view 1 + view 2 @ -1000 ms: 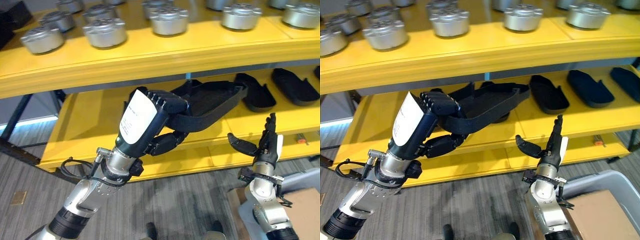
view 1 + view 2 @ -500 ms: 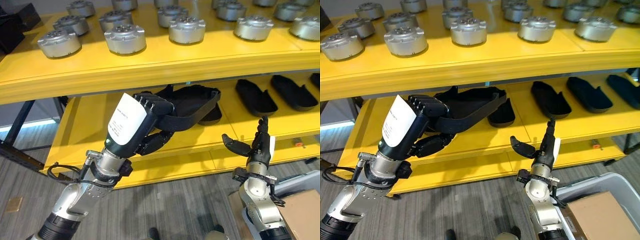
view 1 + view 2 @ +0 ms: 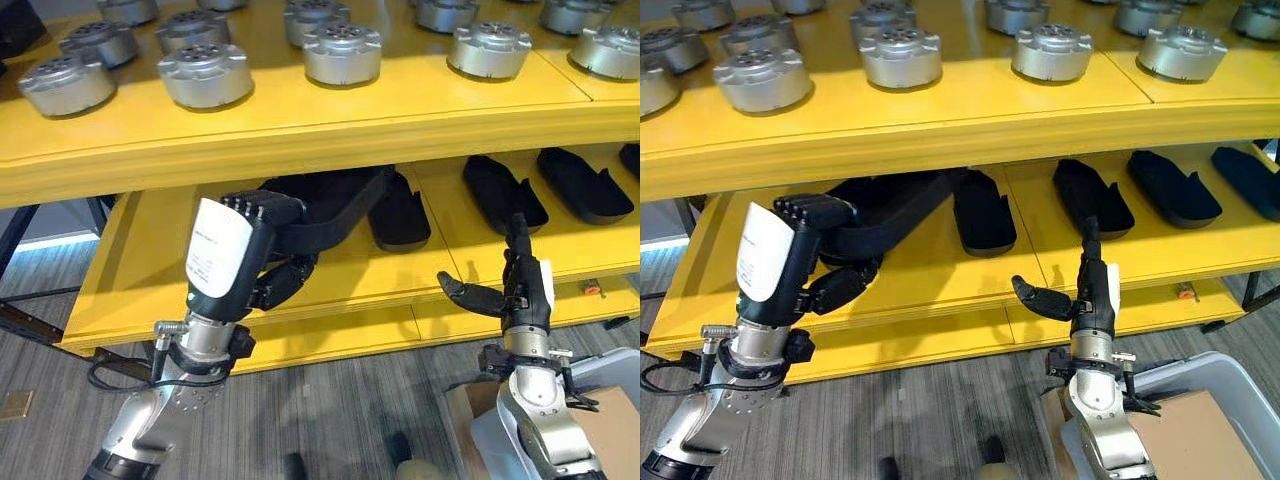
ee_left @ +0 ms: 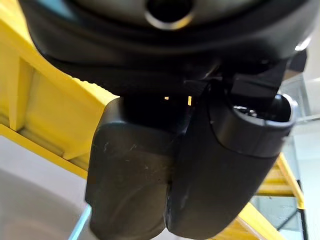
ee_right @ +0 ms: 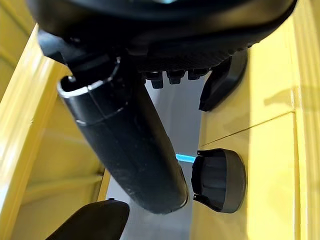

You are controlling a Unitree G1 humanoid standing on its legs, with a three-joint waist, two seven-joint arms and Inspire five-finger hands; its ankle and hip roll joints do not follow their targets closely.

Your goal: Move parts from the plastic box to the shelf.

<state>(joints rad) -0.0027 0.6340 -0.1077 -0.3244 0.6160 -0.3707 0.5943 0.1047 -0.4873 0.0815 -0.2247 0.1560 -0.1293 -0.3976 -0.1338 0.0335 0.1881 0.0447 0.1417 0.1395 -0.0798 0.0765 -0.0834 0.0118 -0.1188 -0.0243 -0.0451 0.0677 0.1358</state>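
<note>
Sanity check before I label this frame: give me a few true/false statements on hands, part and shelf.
1. The left hand is curled round a black tray-like part. True.
2. The right hand grips a silver round part. False: its fingers are straight and it holds nothing, in front of the lower yellow shelf.
3. The held part reaches in over the lower shelf, under the upper shelf. True.
4. The upper shelf carries black parts. False: it carries silver round parts; the other black parts lie on the lower shelf.
5. Left of the held part, the lower shelf is bare. True.
</note>
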